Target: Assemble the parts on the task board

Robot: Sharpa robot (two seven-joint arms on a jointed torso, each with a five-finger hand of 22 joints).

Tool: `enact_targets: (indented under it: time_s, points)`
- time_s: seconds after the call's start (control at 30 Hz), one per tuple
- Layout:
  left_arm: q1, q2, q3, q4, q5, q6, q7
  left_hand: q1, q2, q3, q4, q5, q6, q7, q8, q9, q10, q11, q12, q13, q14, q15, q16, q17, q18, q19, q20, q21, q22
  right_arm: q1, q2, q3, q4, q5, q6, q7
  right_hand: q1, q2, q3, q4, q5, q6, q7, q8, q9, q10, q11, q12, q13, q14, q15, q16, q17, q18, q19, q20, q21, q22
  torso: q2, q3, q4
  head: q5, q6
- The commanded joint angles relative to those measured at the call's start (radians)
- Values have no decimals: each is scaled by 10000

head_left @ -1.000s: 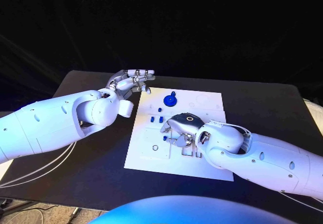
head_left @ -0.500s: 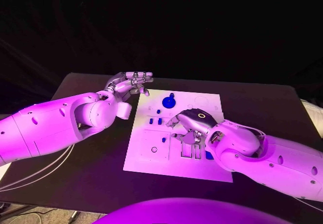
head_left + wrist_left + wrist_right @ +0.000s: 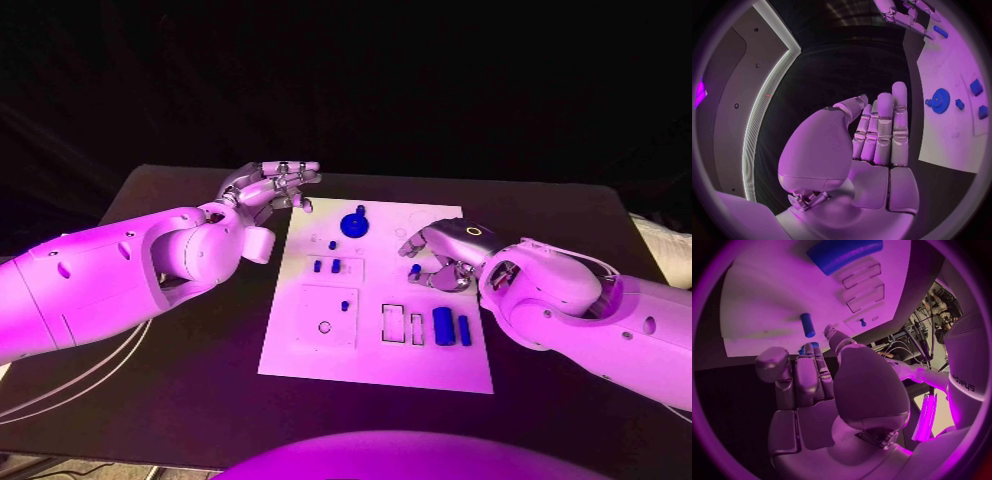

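Near you, two blue blocks [image 3: 451, 326] sat at the task board's [image 3: 310, 360] four o'clock. Your right hand [image 3: 440, 262] curled over a small blue part [image 3: 415, 270]; whether it gripped, I couldn't tell, so lifting risked dropping it. Farther off, your left hand [image 3: 268, 185] hovered empty, fingers loosely extended.

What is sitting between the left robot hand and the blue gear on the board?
Nothing visible. The left robot hand hovers by the far left corner of the task board, and only bare white board lies between it and the blue gear.
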Motion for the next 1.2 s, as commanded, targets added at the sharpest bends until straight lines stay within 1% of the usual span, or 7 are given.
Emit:
enact_targets:
  time_s: [0.03, 0.1, 0.5, 0.6, 0.83, 1.07, 1.2]
  points:
    - [5, 15, 6, 8, -42, 200, 41, -19, -40, -7, -63, 54, -40, -9, 67, -12, -55, -10, 42, -16, -55, 10, 7, -9, 187, -68, -20, -39, 11, 10, -15, 5, -10, -238, 738, -276, 121, 98, -69, 24, -17, 51, -90, -36, 8, 23, -63, 26, 8, 281, -68, -61, -47, 91, 5, -77, -29, 10, -4, 2, 6, -7, 18]
    - [5, 20, 6, 8, -42, 205, 40, -19, -40, -7, -63, 54, -40, -9, 67, -12, -55, -10, 42, -16, -55, 10, 7, -9, 187, -68, -20, -39, 11, 11, -10, 6, -33, -252, 830, -290, 179, 152, -80, 42, -12, 101, -99, -27, 13, 91, -73, 75, 13, 282, -77, -76, -67, 89, 18, -86, -33, 12, -6, -11, 3, -18, 23]
    - [4, 26, 6, -4, -42, 215, 31, -19, -40, -7, -63, 54, -40, -9, 67, -12, -55, -10, 42, -16, -55, 10, 7, -9, 187, -68, -20, -39, 11, -1, 51, 6, -185, -704, 1039, -532, 498, 477, 227, 83, -199, 575, -76, 50, 51, 745, -64, 381, 3, 299, -6, -97, -112, 66, 89, -55, -39, 39, -4, -15, -8, -35, 26]
    - [4, 31, 6, -10, -42, 218, 28, -19, -40, -7, -63, 54, -40, -9, 67, -12, -55, -10, 42, -16, -55, 10, 7, -9, 187, -68, -20, -39, 11, -3, 74, 6, -169, -758, 1024, -540, 545, 538, 399, 110, -215, 779, -93, 88, 69, 1033, -93, 447, 2, 305, 40, -84, -110, 64, 110, -12, -29, 60, 2, -1, -2, -43, 31]
    - [4, 35, 6, -17, -42, 224, 25, -19, -40, -7, -63, 54, -40, -9, 67, -12, -55, -10, 42, -16, -55, 10, 7, -9, 187, -68, -20, -39, 11, -4, 122, 6, -146, -743, 810, -434, 589, 640, 738, 155, -263, 1200, -105, 205, 122, 1587, -142, 504, 17, 329, 121, 5, -32, 44, 166, 59, 40, 165, -2, -5, -6, -66, 25]
    - [4, 24, 6, -31, -26, 230, 7, -19, -40, -7, -63, 54, -40, -9, 67, -12, -55, -10, 42, -16, -55, 10, 7, -9, 187, -68, -20, -39, 11, -11, 161, 6, -84, -687, 657, -378, 476, 612, 839, 246, -435, 1307, -91, 201, 132, 1780, -139, 430, 9, 331, 125, 51, 2, 44, 190, 67, 74, 211, 1, -7, -7, -105, 20]
    - [4, 20, 5, -39, -19, 239, -4, -19, -40, -7, -63, 54, -40, -9, 67, -12, -55, -10, 42, -16, -55, 10, 7, -9, 187, -68, -20, -39, 11, -14, 176, 5, -96, -677, 634, -413, 408, 491, 846, 282, -451, 1231, -39, 120, 106, 1780, -103, 335, 0, 327, 152, 63, 3, 43, 192, 78, 72, 207, 1, -10, 1, -117, 11]
